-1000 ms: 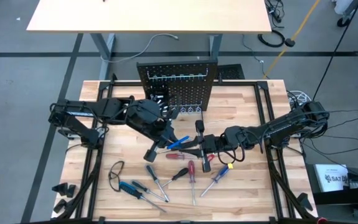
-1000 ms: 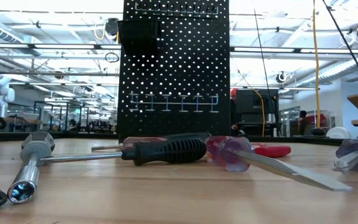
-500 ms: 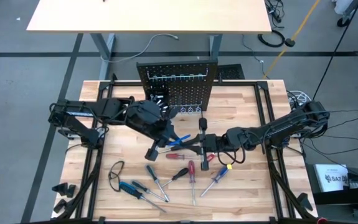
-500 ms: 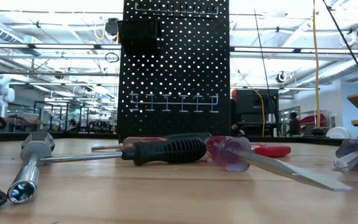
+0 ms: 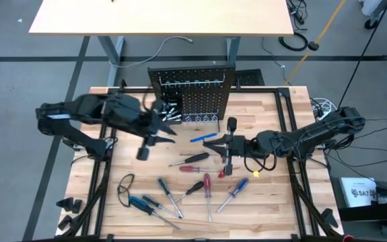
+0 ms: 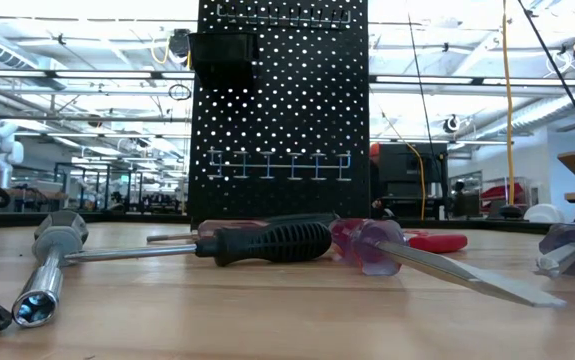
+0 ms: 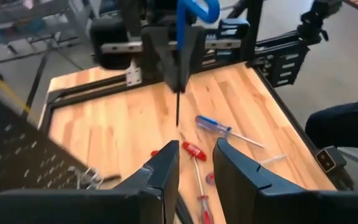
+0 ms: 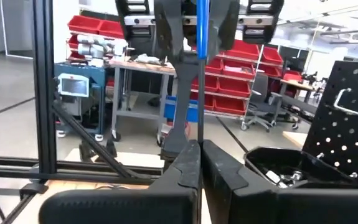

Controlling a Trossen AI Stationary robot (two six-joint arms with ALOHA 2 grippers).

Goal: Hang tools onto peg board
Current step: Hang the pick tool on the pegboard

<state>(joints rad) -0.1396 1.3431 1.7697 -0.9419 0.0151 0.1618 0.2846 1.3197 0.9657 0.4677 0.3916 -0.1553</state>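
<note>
Upright above the table (image 5: pixel 112 202), the blue-handled screwdriver (image 5: pixel 202 138) is being pinched by the clenched right end effector (image 5: pixel 213 143); the released left end effector (image 5: pixel 168 129) is hanging beside the peg board (image 5: pixel 210 94).

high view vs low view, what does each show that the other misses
Only the high view: both arms, the right gripper with jaws shut on the blue screwdriver, the left gripper open near the peg board. Only the low view: the room behind the table. Both: the peg board, its hooks and tools lying on the table.
</note>
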